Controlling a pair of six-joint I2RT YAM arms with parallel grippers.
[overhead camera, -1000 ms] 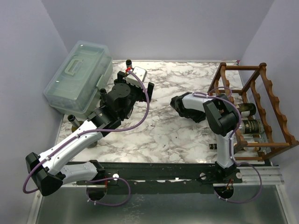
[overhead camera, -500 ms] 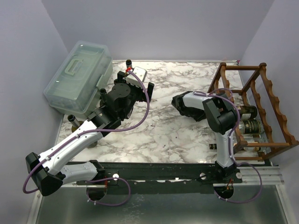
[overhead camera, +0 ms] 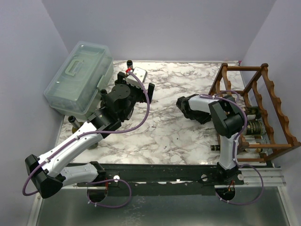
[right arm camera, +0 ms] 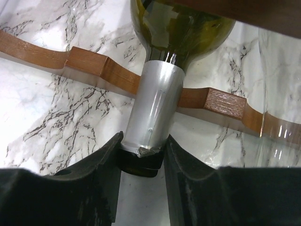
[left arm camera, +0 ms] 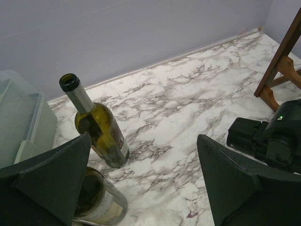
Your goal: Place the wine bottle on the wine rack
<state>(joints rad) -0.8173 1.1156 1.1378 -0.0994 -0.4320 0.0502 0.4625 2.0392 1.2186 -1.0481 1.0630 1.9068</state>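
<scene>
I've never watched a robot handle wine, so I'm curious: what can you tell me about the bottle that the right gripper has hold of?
The wine bottle is dark green glass with a silver foil sleeve round its neck, slightly torn near the dark mouth. Its neck crosses a reddish-brown scalloped rail of the wine rack, above the marble table. The right gripper clamps the mouth end from both sides. The body runs out of the wrist view, so no label shows there.

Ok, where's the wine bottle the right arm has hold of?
The wine bottle sits in the wine rack on the right: the right wrist view shows its neck crossing a scalloped rail, clamped in the right gripper.
</scene>
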